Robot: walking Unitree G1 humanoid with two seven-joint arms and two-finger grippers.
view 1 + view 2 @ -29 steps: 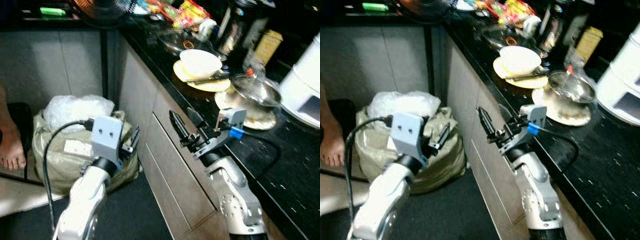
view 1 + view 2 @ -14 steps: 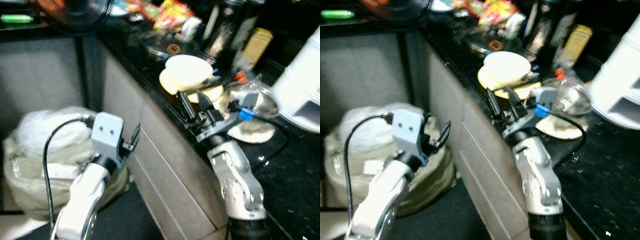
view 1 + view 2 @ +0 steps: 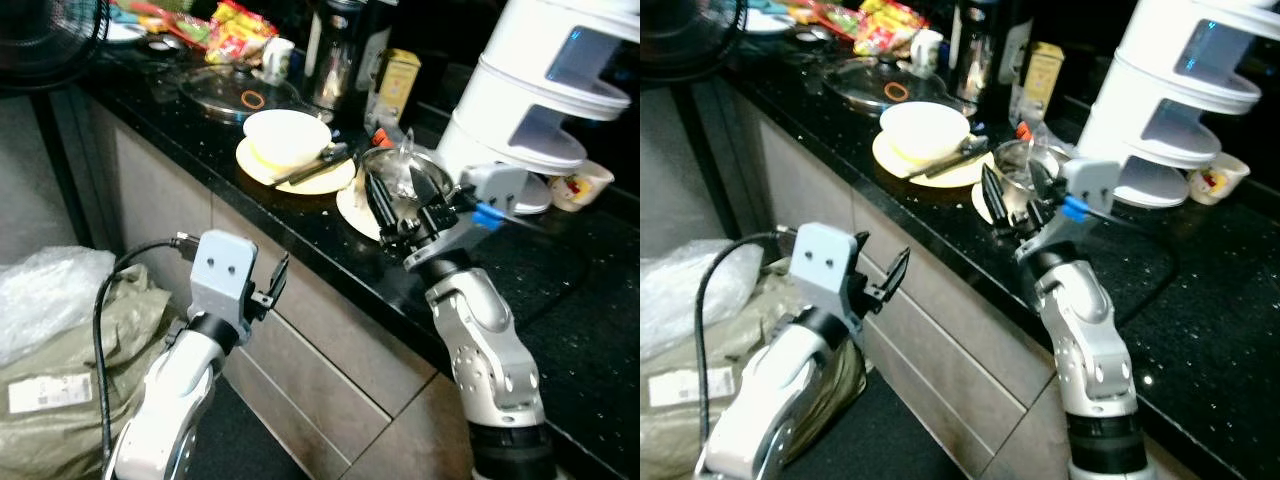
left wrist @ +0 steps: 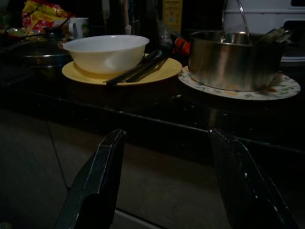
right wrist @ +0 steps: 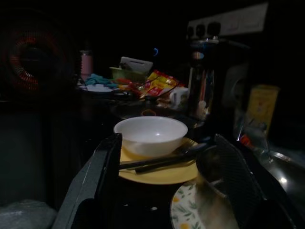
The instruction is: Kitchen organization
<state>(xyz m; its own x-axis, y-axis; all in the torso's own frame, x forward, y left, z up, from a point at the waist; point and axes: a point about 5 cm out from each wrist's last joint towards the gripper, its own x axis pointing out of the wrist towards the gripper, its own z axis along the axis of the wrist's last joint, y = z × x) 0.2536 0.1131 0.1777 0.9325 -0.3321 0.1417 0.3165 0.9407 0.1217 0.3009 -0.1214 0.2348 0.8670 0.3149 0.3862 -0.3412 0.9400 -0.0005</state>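
Raised since a second ago, right gripper [image 3: 398,194], from beside the drawer fronts up to counter height, now hovering at the counter's front edge over the near rim of the patterned plate [image 3: 355,203]. Fingers spread wide, nothing between them. Camera also swung right meanwhile, so the sack has slid toward the left edge.

On the black counter [image 3: 560,290]: white bowl [image 3: 286,136] sitting on a yellow plate [image 3: 300,175], with dark utensils [image 3: 306,166] lying across that plate's rim beside the bowl. Just beside it, toward the robot's right, a steel pot [image 4: 233,59] standing on the patterned plate. Behind these, a glass lid [image 3: 233,88], a small white cup [image 3: 277,55], colourful snack packets [image 3: 235,25], a tall dark steel appliance [image 3: 337,60] and a yellow tin [image 3: 398,75]. Large white tiered appliance [image 3: 530,95] at the far right, with a small cup [image 3: 583,186] near its base.

Left gripper [image 3: 274,285] held low in front of the drawer fronts [image 3: 330,340], below the counter edge, fingers apart and empty. Pale sack [image 3: 55,350] topped with clear plastic on the floor at the left.
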